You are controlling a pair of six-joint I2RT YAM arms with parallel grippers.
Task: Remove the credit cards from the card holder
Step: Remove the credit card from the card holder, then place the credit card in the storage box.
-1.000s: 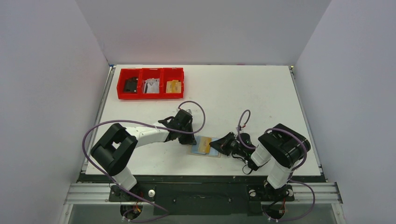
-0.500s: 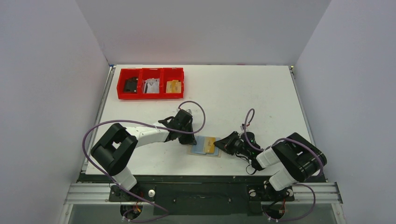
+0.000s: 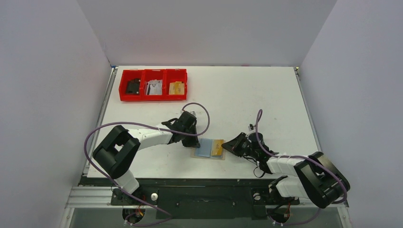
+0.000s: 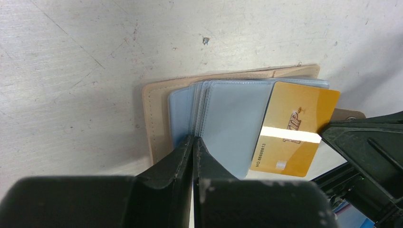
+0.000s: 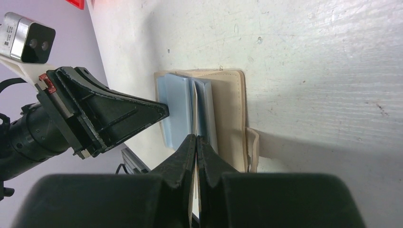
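The tan card holder [image 3: 209,157] lies open on the table between my arms; it also shows in the left wrist view [image 4: 154,118] and the right wrist view [image 5: 230,109]. Several pale blue-grey leaves [image 4: 233,118] are fanned inside it. A gold card [image 4: 294,128] marked VIP sticks out of its right side, and it shows from above too [image 3: 217,147]. My right gripper [image 3: 228,146] is shut on the gold card's outer edge, seen edge-on between its tips [image 5: 196,137]. My left gripper [image 4: 193,138] is shut, and its tip presses on the blue-grey leaves at the holder's left side [image 3: 192,138].
A red three-compartment tray [image 3: 153,98] stands at the back left with small items in it. The holder's snap tab [image 5: 252,147] sticks out on the right side. Both arms' purple cables loop above the table near the holder.
My right gripper has drawn back to the right, and the gold card has slid farther out of the holder. The left gripper and the holder have stayed in place.
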